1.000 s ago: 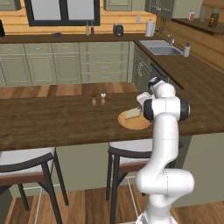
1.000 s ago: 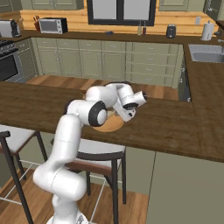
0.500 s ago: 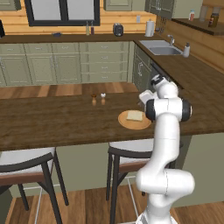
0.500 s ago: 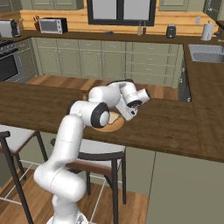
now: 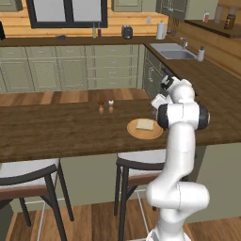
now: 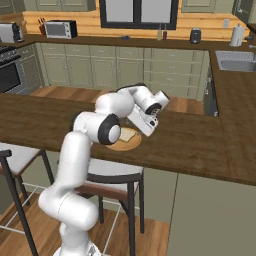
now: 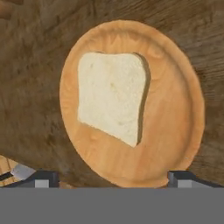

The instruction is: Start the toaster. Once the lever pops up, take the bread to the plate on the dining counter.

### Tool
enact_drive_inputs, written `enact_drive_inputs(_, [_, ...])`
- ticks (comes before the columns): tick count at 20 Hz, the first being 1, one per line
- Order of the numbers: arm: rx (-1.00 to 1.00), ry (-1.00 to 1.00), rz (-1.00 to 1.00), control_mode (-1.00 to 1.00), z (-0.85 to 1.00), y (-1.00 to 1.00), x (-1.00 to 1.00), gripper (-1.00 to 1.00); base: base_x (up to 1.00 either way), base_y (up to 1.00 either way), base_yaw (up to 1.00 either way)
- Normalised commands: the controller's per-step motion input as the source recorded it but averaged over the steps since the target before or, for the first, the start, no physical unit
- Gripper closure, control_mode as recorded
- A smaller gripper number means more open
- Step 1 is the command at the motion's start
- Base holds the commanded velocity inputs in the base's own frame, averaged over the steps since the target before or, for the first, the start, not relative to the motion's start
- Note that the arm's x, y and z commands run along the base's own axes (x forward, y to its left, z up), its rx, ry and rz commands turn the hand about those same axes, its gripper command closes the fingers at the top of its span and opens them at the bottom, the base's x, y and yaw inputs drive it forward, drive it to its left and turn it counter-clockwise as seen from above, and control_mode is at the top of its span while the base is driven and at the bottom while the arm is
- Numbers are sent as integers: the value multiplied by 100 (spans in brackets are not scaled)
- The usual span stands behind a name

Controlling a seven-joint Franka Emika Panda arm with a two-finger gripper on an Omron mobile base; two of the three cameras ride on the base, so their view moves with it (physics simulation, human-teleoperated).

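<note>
The bread [image 7: 113, 96] is lying flat on the plate [image 7: 177, 113], which is sitting on the dining bench [image 5: 61, 129]. The pincer [image 7: 113, 177] is hovering directly above with jaws apart, gripping nothing, so it still has to lower and close on the bread before lifting.

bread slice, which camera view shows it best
The hand view: it looks straight down on the bread, lying flat and whole on the plate. The left base view shows it small and far off; in the right base view the arm hides part of it.
</note>
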Motion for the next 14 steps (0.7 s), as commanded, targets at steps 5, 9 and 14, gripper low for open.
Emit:
enact_drive_inputs(5, [-13, -7, 0, -100, 66, 0, -100, -100, 0, 0, 0])
enact_drive_inputs(9, [-14, -8, 0, -100, 71, 0, -100, -100, 0, 0, 0])
enact_drive_inputs(14, [-23, -19, 0, -100, 43, 16, -100, -100, 0, 0, 0])
